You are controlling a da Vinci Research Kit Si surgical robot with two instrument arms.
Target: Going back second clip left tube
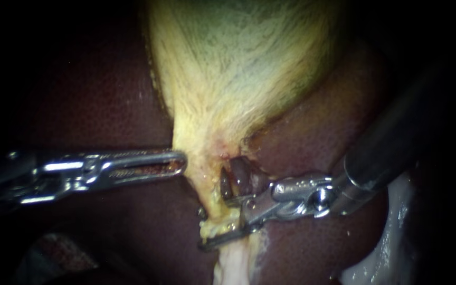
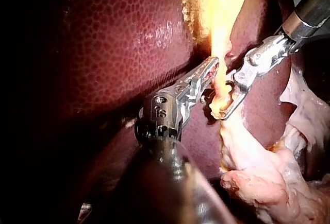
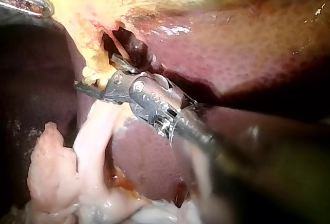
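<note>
The yellow gallbladder (image 1: 238, 68) narrows to a neck (image 1: 201, 169) over the dark liver (image 1: 96, 95). My left instrument (image 1: 178, 162) comes in from the left, with its jaws shut on the edge of the neck, as the left wrist view (image 2: 211, 67) shows too. My right instrument (image 1: 213, 211) enters from the right. Its jaws are open, one on each side of the yellow tube (image 1: 215, 203) below the neck and not pinching it. The right wrist view shows the same open jaws (image 3: 95, 71) around the tube (image 3: 95, 67). I cannot make out a clip for certain.
A dark reddish strand (image 1: 244, 177) lies in the cleft just right of the tube. Pale loose tissue (image 1: 233, 264) hangs below the jaws and white tissue (image 1: 391, 243) lies at the lower right. Liver surrounds everything.
</note>
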